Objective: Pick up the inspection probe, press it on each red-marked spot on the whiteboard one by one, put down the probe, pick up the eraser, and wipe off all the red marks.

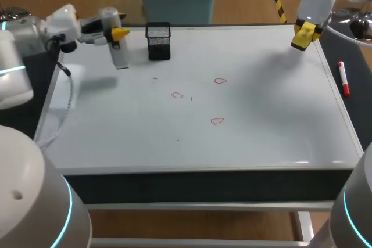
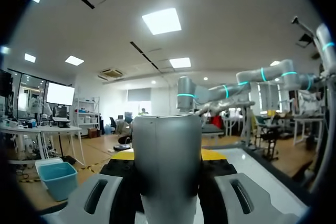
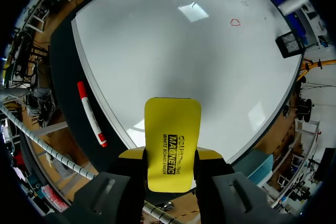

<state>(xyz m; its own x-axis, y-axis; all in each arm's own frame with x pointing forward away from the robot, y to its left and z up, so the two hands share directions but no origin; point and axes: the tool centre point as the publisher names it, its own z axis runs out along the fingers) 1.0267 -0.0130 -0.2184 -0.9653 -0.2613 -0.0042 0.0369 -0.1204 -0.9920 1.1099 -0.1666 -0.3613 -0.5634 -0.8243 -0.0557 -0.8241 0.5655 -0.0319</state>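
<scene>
The left gripper [image 1: 119, 33] is clamping a pale grey cylindrical inspection probe [image 1: 120, 53] between its yellow-tipped fingers, holding it roughly upright at the far left of the white rectangular whiteboard [image 1: 261, 137], just left of a black mesh holder [image 1: 158, 42]. Whether its lower end is touching the board is not clear. The right gripper [image 3: 170, 156] is grasping a flat yellow magnetic eraser [image 3: 172, 129] from both sides and is hovering over the far right corner of the board. Three small red ring marks are showing unwiped around the middle: one far [image 1: 220, 81], one left [image 1: 177, 94], one near [image 1: 217, 121], all well apart from both tools. A red-capped marker pen [image 1: 344, 78] is lying on the dark surface right of the board. Judging from this, both pick-ups are looking done, the probe is not yet put down, and the wiping is wholly left; whether any spot has been pressed cannot be told.
</scene>
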